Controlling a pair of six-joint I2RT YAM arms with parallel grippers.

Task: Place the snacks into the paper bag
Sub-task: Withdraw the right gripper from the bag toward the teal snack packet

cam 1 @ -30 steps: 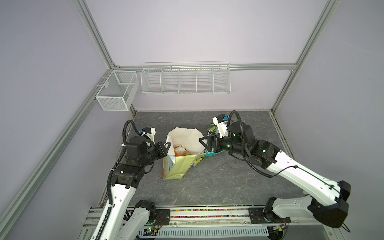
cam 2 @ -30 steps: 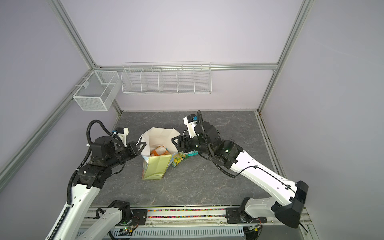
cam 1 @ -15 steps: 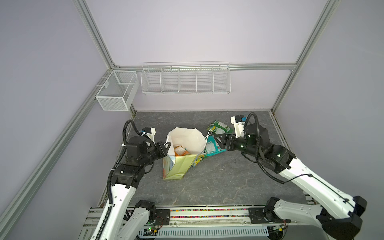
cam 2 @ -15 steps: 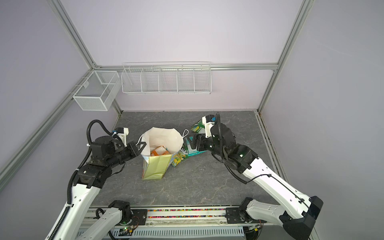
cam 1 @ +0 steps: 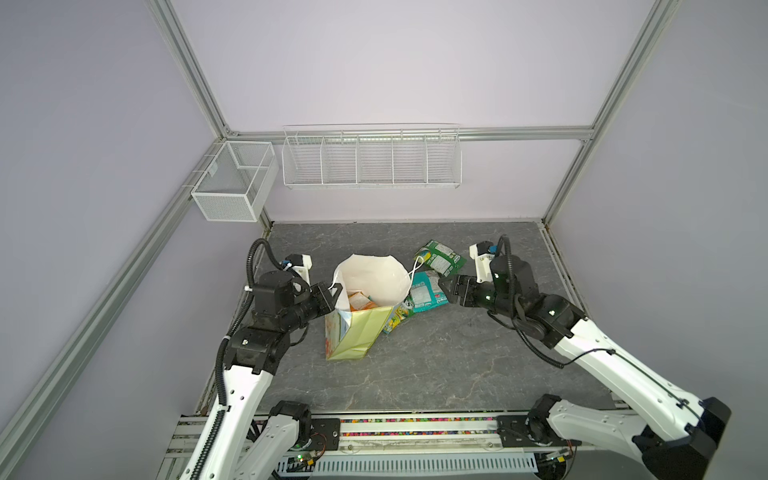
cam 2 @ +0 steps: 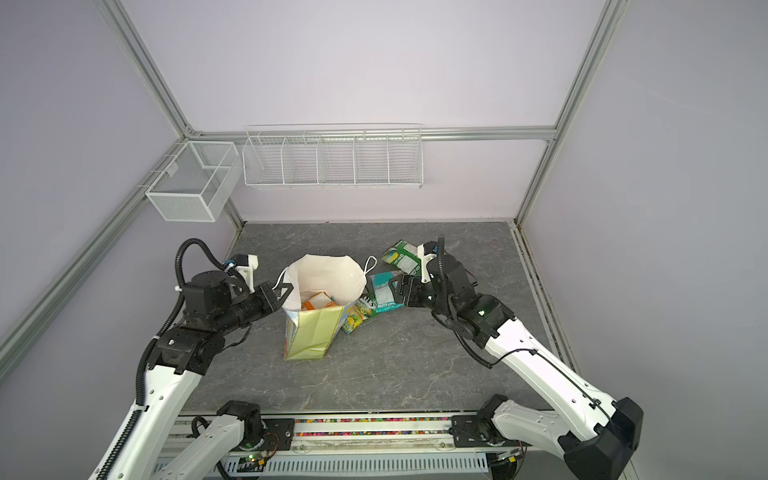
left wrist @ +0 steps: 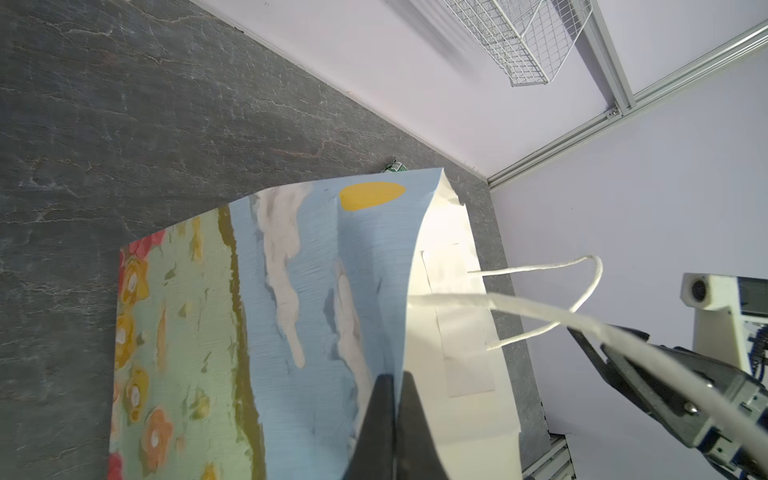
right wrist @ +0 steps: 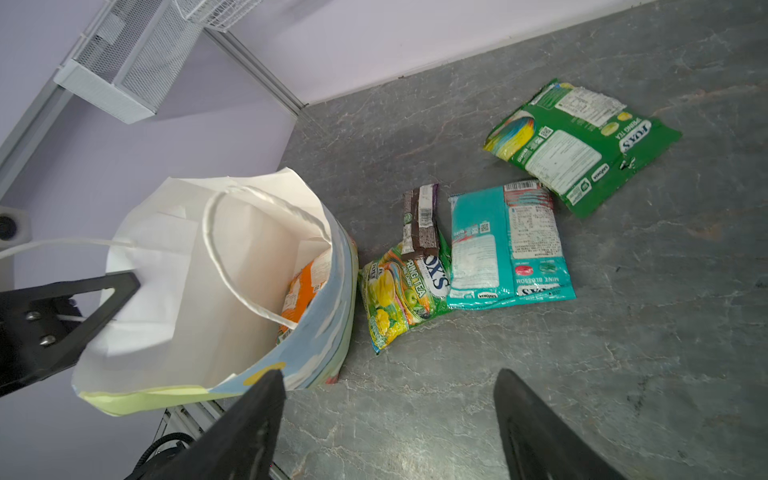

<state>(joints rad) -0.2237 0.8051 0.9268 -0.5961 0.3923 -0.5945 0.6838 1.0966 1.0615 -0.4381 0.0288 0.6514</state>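
Right gripper (right wrist: 388,374), spread, hovers near the teal packet (right wrist: 511,245), likely light, crinkly and slippery, best pinched by its sealed edge; left gripper (left wrist: 394,378) pinches the bag (left wrist: 332,291) rim

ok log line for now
left pincer: shut on paper bag | right pincer: open, empty | bagged: orange packet | out: teal packet, green packet, yellow-green packet, brown bar

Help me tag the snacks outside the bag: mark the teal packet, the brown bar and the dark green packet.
teal packet (right wrist: 511,245): right wrist view, centre of its back.
brown bar (right wrist: 420,222): right wrist view, mid-wrapper.
dark green packet (right wrist: 563,156): right wrist view, white label panel.
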